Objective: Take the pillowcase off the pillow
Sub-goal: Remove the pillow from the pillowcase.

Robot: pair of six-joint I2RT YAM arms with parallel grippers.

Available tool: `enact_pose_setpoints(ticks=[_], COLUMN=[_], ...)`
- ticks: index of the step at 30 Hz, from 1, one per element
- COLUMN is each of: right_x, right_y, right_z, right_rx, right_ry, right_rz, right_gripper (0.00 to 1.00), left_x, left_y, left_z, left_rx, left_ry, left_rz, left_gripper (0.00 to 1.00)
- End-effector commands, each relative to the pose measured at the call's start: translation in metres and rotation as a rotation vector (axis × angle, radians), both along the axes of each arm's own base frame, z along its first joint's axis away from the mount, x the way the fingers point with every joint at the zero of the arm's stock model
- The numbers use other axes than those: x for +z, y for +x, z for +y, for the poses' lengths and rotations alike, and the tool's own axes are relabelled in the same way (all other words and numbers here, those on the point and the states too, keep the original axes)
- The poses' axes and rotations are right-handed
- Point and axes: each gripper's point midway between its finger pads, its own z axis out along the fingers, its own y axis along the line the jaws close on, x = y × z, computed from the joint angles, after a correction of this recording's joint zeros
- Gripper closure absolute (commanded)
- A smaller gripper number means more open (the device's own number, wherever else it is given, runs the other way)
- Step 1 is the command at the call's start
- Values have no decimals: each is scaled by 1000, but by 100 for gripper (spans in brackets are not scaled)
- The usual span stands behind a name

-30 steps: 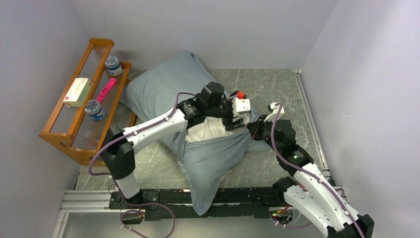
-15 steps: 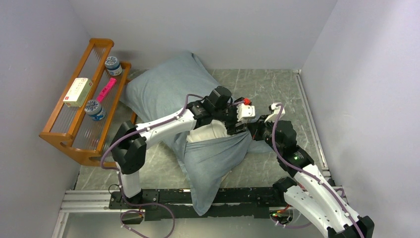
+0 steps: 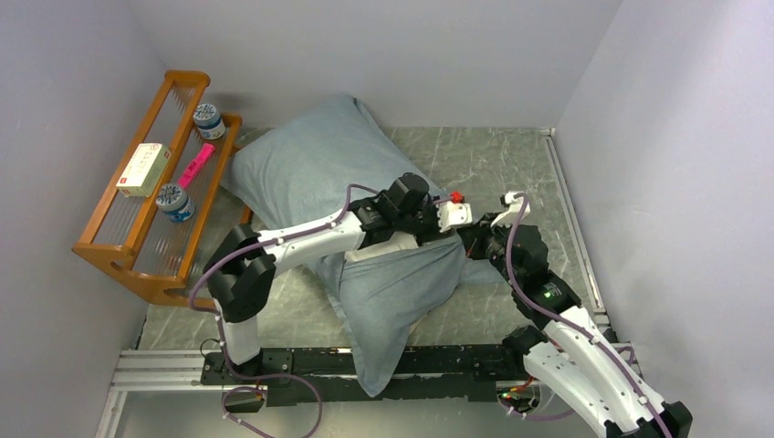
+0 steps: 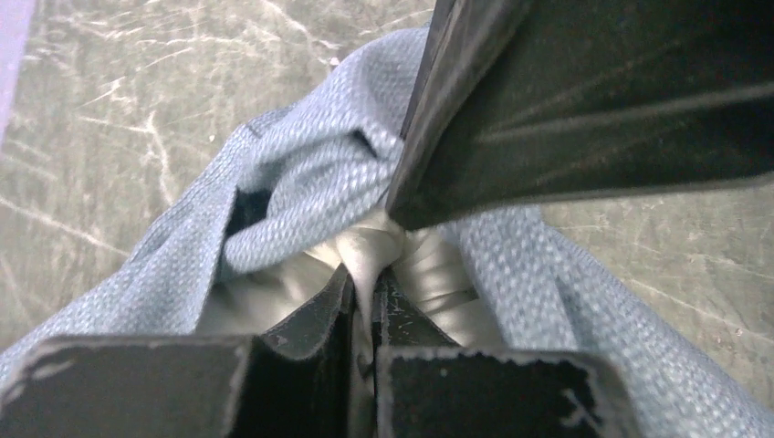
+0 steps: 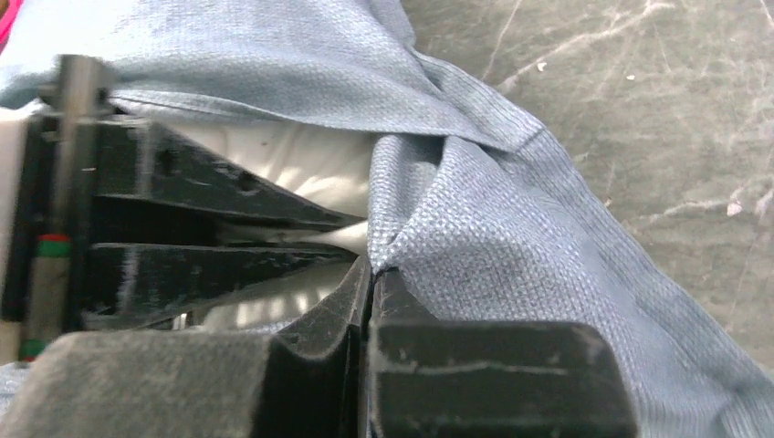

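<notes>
Pillowcase [image 3: 301, 169], grey-blue, lies across the middle of the table [image 3: 511, 155], far end propped against the back wall, its open mouth bunched between both grippers. The right gripper [image 5: 370, 274] is clamped on the cloth's edge at that mouth. Just beside it, the left gripper [image 4: 363, 278] is pinched tight on a fold of the white pillow [image 3: 381, 245] showing inside the mouth.

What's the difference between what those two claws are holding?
The left gripper pinches a fold of the white pillow; the right gripper pinches the edge of the grey-blue pillowcase. Seen from above, the left gripper comes in from the left over the cloth, and the right gripper from the right. Both are shut, with their tips nearly meeting at the pillowcase's opening.
</notes>
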Motion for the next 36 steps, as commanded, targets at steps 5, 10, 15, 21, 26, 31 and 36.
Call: enact_pose_setpoints(ticks=[5, 10, 15, 21, 26, 31, 36], right_x=[-11, -16, -17, -17, -18, -21, -30], right_y=[7, 6, 4, 6, 10, 13, 17], right_z=[-51, -70, -88, -96, -99, -97, -75], right_rx=[-311, -425, -526, -583, -607, -595, -463], right_ry=[-38, -66, -94, -109, -118, -122, -123], right_rz=[74, 104, 117, 134, 149, 159, 180], right_gripper=[100, 100, 100, 100, 100, 100, 100], left_x=[28, 36, 41, 44, 42, 43, 63], left_y=[25, 24, 19, 12, 5, -2, -6], left_z=[67, 91, 117, 146, 164, 176, 171], left_rx=[303, 354, 387, 413, 442, 452, 436], left_ry=[0, -19, -51, -88, -96, -129, -226], left_rz=[-82, -72, -45, -21, -2, 9, 27], left_gripper=[95, 95, 95, 95, 95, 95, 95])
